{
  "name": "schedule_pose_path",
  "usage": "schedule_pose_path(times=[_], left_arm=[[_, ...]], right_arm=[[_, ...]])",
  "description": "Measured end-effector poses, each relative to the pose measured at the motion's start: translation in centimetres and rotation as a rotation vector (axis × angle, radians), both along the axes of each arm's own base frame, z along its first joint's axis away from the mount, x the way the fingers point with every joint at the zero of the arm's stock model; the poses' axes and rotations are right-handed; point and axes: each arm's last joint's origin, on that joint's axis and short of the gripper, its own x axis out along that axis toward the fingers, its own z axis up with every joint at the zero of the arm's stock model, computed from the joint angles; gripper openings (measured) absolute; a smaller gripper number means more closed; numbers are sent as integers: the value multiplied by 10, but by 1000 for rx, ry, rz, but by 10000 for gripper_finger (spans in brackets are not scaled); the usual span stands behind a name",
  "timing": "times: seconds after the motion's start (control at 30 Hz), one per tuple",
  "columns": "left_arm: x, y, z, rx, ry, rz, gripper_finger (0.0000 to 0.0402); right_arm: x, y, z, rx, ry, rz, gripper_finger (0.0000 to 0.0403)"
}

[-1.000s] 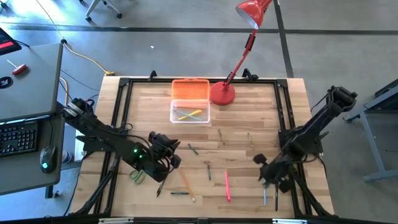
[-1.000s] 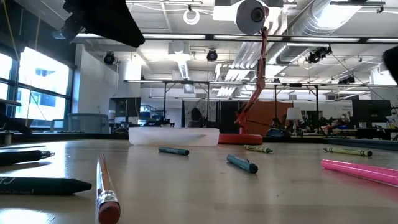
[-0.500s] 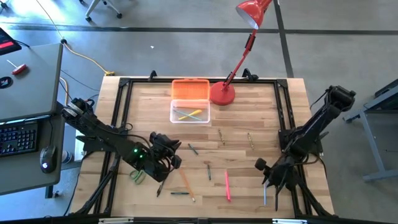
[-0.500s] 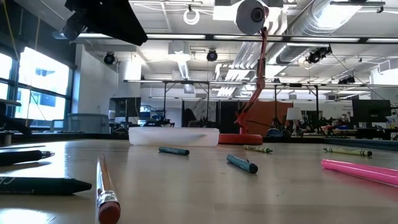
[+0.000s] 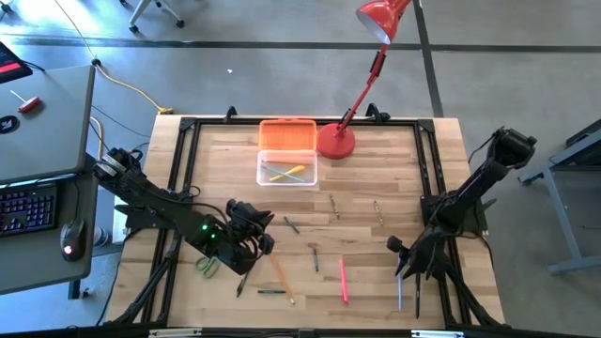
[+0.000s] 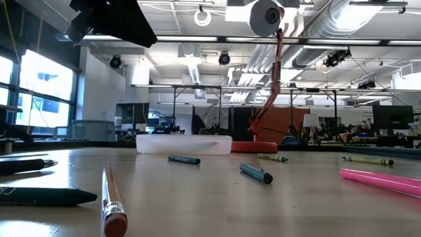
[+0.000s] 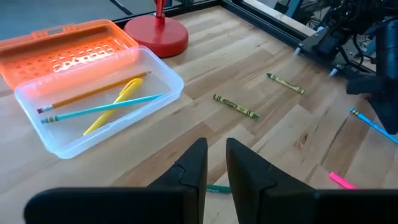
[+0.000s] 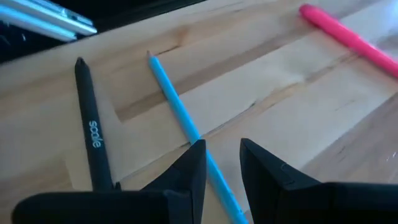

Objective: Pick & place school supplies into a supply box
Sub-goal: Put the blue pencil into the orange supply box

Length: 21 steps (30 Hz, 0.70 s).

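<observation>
Wooden table (image 5: 394,178): supply box (image 5: 287,169), lamp base (image 5: 335,142), scattered pens (image 5: 343,280).

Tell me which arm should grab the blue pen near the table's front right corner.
Right. The right gripper hangs directly over the blue pen, jaws open either side of it. The left gripper is across the table.

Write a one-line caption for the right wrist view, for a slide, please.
Right gripper, jaws slightly apart, above a thin blue pencil beside a black pen on the wooden table.

Left gripper (image 5: 252,228) well above table's near-left part, fingers narrowly parted, empty. Right gripper (image 5: 406,266) near-right, fingers likewise parted, empty.
</observation>
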Motion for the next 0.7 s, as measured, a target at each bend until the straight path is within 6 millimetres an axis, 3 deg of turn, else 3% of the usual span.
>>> schedule_pose_path(times=[0.5,0.7], left_arm=[[0,0,0,2,-1,1,92],[0,0,0,8,4,-2,92]], right_arm=[[1,4,-16,-92,11,123,78],[13,13,-25,-89,8,165,78]])
